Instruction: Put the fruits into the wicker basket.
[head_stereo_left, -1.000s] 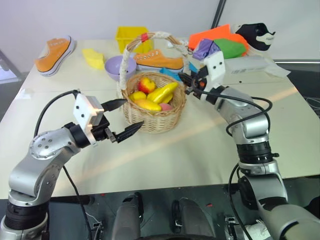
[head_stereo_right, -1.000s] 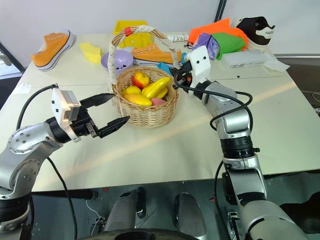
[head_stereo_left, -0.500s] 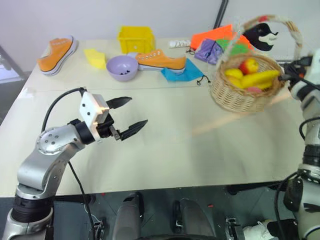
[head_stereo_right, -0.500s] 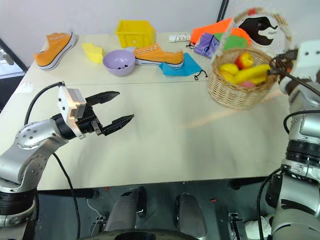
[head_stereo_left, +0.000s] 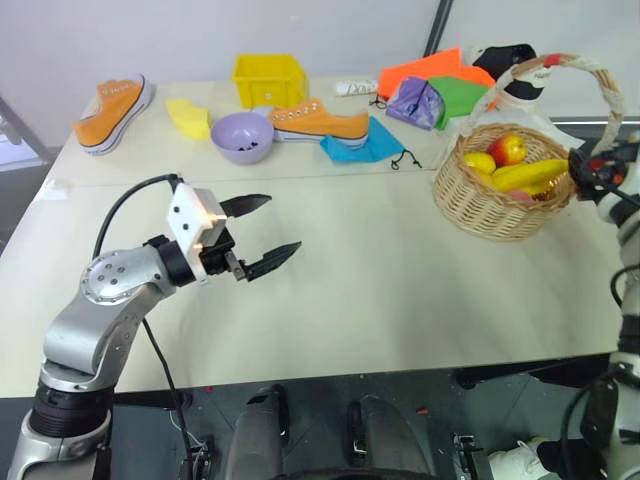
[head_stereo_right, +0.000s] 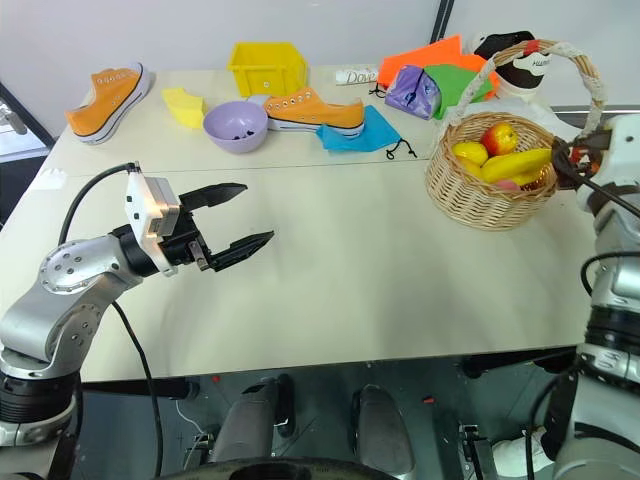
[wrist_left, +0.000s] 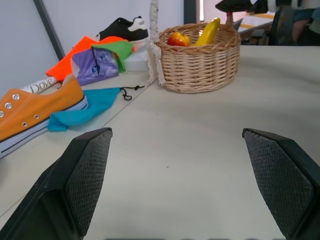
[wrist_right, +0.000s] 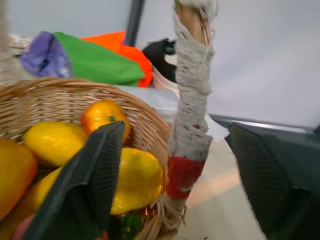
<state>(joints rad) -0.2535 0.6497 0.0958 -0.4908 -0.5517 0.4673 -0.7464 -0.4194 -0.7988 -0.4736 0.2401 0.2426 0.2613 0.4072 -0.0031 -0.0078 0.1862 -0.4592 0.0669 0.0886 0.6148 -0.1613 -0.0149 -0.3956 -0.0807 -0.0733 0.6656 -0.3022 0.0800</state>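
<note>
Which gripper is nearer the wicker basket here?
Right. The right gripper is open at the wicker basket, straddling its handle. The left gripper hangs open over bare table, well off to the basket's left.

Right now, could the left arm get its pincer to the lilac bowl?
Probably yes. The left pincer hangs open over bare table, and nothing stands between it and the lilac bowl beyond; it would need a fair stretch.

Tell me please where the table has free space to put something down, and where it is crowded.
Free: the wide middle of the table, between the left gripper and the wicker basket, and the near edge. Crowded: the far side, with the orange shoes, lilac bowl, yellow bin and coloured cloths.
</note>
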